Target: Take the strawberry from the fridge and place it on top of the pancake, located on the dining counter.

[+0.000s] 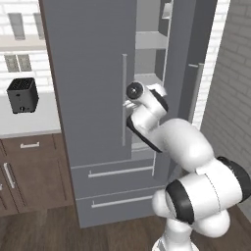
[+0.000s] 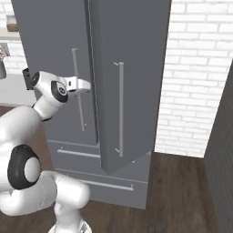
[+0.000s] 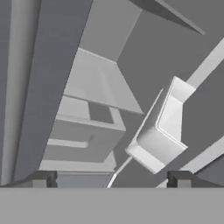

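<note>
While its elbow bends low, the arm raises the spread, empty end effector toward the fridge with its right door ajar.

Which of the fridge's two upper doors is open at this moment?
The right-hand door is swung partly open, leaving a gap that shows the pale shelves inside; the left-hand door sits flat and closed.

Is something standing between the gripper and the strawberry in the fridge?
The strawberry cannot be seen. The fridge's right door is only partly open, and the open gripper faces the gap beside the closed left door, pale shelves beyond.
</note>
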